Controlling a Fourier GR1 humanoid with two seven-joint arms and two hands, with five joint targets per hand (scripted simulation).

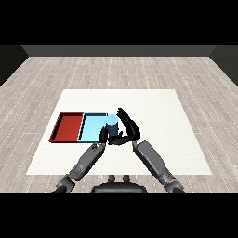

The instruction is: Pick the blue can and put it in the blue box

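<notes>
The blue can (111, 124) stands upright at the right end of the light blue tray (92, 128), over its right rim. My right hand (130, 129) is at the can's right side, its fingers open and extended and its thumb in front of it. My left hand (102, 135) hovers over the blue tray's near right corner, just left of the can, with its fingers around the can, holding it. Whether the can rests on the tray floor or hangs above it is unclear.
The red tray (67, 126) lies directly left of the blue tray, sharing a wall with it. Both trays lie on the white table (162, 121), which extends to the right and to the far side. Grey wooden floor surrounds the table.
</notes>
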